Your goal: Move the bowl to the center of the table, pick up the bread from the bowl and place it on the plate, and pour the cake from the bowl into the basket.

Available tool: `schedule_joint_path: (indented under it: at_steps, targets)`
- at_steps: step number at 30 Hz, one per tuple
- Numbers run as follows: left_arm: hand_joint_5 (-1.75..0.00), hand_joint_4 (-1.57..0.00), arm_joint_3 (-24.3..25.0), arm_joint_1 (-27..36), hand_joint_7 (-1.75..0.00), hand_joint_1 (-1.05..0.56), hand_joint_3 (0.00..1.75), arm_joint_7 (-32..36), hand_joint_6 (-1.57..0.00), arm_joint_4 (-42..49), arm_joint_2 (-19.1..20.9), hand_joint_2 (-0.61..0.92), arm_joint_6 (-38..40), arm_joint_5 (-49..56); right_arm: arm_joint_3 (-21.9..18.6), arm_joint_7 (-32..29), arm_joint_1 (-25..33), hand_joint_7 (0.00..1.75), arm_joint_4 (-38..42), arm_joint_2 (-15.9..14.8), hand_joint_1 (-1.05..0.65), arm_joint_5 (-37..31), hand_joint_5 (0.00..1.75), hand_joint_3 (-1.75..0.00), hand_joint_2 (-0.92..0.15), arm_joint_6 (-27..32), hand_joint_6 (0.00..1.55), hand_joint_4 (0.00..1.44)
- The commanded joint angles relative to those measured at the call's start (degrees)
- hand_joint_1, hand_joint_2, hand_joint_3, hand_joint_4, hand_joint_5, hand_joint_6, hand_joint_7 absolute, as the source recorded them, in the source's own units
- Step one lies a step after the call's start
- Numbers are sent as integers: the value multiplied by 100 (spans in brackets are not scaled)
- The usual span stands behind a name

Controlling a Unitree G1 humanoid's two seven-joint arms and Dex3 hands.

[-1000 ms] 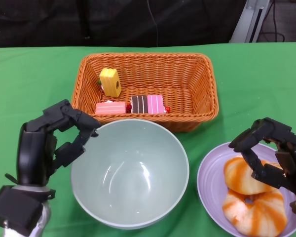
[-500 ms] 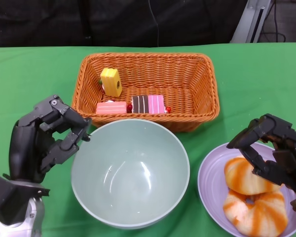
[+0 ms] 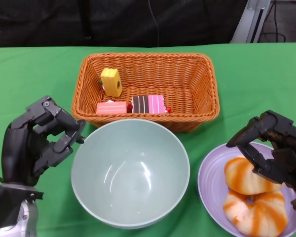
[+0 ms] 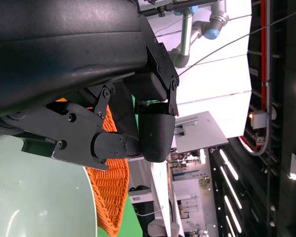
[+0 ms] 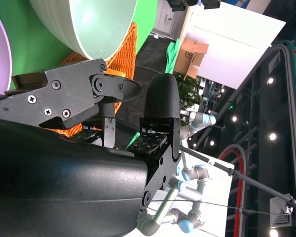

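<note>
With the bowl (image 3: 130, 174) standing empty near the middle of the green worktop (image 3: 34, 74), the task looks all but finished. Two orange-striped bread rolls (image 3: 254, 197) lie on the lilac plate (image 3: 209, 182) at the near right, touching each other. Three cake pieces rest inside the wicker basket (image 3: 202, 79) just beyond the bowl: a yellow cake (image 3: 111, 81) toward the far left of it, and a pink cake (image 3: 110, 107) beside a brown-and-pink cake (image 3: 148, 104) against the near wall. The bowl's far rim sits just in front of the basket's near wall; whether they touch I cannot tell.

The left hand (image 3: 37, 143) hangs just left of the bowl, fingers curved and closed together, holding nothing; its fingertips are close to the rim without clearly touching it. The right hand (image 3: 274, 145) hovers over the far right part of the plate, above the bread, fingers parted and empty.

By my judgement, the pouring step is done and what remains is only to clear away. The next move calls for both hands to draw back from bowl and plate without catching the rim or nudging the bread. If the bowl is meant to sit more squarely in the centre, a small slide toward the near side would suffice.
</note>
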Motion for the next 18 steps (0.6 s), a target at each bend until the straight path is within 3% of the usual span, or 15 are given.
schedule_joint_path:
  at_steps: [1,18]
  targets:
    - [-170,-76,80,-15,-143,-8,31,-40,-77,43,33,92,67,90,-135,-21,17,127,-46,3,-12,0,132,-40,-92,-27,58,73]
    - [-169,-77,161,-17,-145,-9,32,-189,-77,98,36,92,-31,236,-289,-64,-42,126,-168,109,-12,11,131,-38,-92,66,59,75]
